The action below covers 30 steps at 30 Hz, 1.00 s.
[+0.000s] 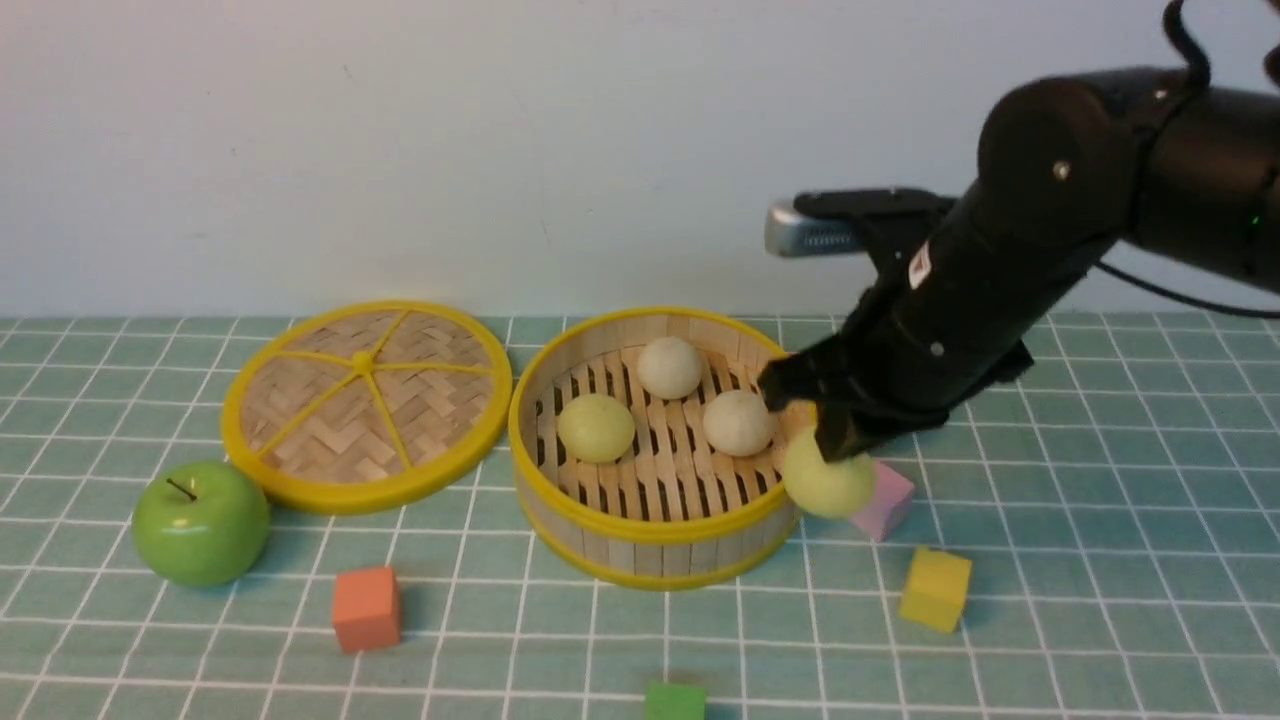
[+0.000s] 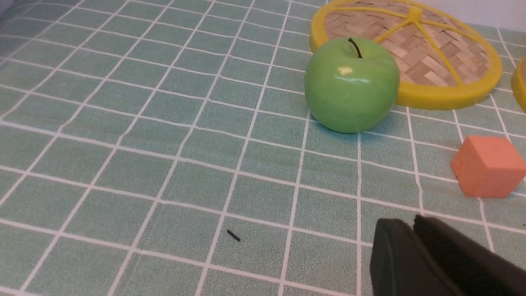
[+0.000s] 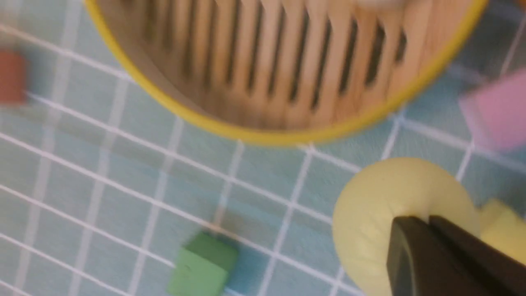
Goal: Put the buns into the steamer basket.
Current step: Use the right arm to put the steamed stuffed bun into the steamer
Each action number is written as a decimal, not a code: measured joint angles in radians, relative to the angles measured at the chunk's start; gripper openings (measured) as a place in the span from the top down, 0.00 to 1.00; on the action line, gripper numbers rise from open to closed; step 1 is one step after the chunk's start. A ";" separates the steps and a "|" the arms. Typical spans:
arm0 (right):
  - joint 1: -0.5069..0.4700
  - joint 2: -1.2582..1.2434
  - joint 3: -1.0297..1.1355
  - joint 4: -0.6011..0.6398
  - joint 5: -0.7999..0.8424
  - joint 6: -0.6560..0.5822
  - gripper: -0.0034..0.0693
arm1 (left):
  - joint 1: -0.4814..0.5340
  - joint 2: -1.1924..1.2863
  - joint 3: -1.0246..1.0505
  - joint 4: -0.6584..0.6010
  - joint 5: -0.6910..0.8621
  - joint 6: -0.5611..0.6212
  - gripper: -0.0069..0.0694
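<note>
- My right jaws (image 1: pixel 838 440) are pinched tight into a pale yellow-green bun (image 1: pixel 828 484), holding it in the air just outside the steamer basket (image 1: pixel 650 520), at the rim's 4 o'clock.
- Three buns lie on the basket's slatted floor: a yellow-green bun (image 1: pixel 596 427) at 9 o'clock, an off-white bun (image 1: pixel 669 367) at 12, another off-white bun (image 1: pixel 738 422) at 3.
- My left jaws (image 2: pixel 415 230) sit nearly closed and hold nothing, low over the tabletop (image 2: pixel 164 144) near the green apple (image 2: pixel 351 84).
- The woven lid (image 1: pixel 366 402) lies flat at the basket's 9 o'clock.
- A pink cube (image 1: pixel 884 502) sits right behind the held bun.
</note>
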 joint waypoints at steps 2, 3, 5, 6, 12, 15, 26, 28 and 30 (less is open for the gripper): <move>0.000 0.022 -0.050 0.046 -0.048 -0.032 0.95 | 0.000 0.000 0.000 0.000 0.000 0.000 0.82; 0.000 0.025 -0.053 0.046 -0.048 -0.035 0.95 | 0.000 0.000 0.000 0.000 0.000 0.000 0.82; 0.000 0.065 -0.077 0.107 -0.122 -0.070 0.95 | 0.000 0.000 0.000 0.000 0.000 0.000 0.82; 0.000 0.070 -0.078 0.112 -0.129 -0.075 0.95 | 0.000 0.000 0.000 0.000 0.000 0.000 0.82; 0.000 0.220 -0.083 0.280 -0.279 -0.179 0.95 | 0.000 0.000 0.000 0.000 0.000 0.000 0.82; 0.000 0.280 -0.083 0.306 -0.304 -0.200 0.94 | 0.000 0.000 0.000 0.000 0.000 0.000 0.82; 0.000 0.334 -0.085 0.322 -0.304 -0.203 0.60 | 0.000 0.000 0.000 0.000 0.000 0.000 0.82; 0.000 0.321 -0.085 0.319 -0.287 -0.203 0.48 | 0.000 0.000 0.000 0.000 0.000 0.000 0.82; 0.000 0.287 -0.085 0.303 -0.245 -0.203 0.37 | 0.000 0.000 0.000 0.000 0.000 0.000 0.82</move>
